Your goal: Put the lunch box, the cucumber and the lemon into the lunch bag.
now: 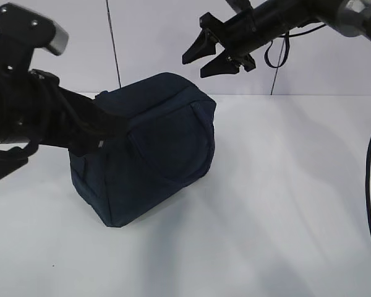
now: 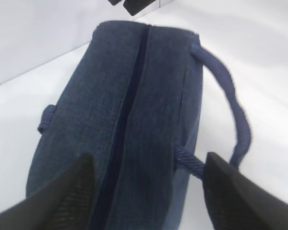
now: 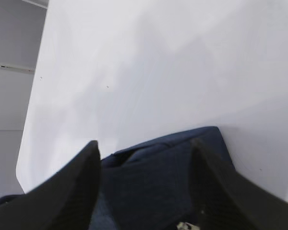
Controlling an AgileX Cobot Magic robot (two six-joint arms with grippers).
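Your lunch bag (image 1: 154, 148) sits zipped shut on the white worktop (image 1: 278, 204), left of centre, one handle (image 2: 233, 108) drooping off its side. Left end effector (image 2: 146, 191) hangs spread over the bag's near end, gripping nothing. Right end effector (image 1: 211, 54) is spread too, in the air above the bag's far end.

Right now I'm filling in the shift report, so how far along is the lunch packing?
Looks essentially finished: the lunch bag stands on the table with its zipper closed along the top, and no lunch box, cucumber or lemon lies outside, though the contents are hidden. Nothing is in hand: the left gripper straddles the bag's top with jaws open, and the right gripper hangs open above it. Probably only withdrawing remains.
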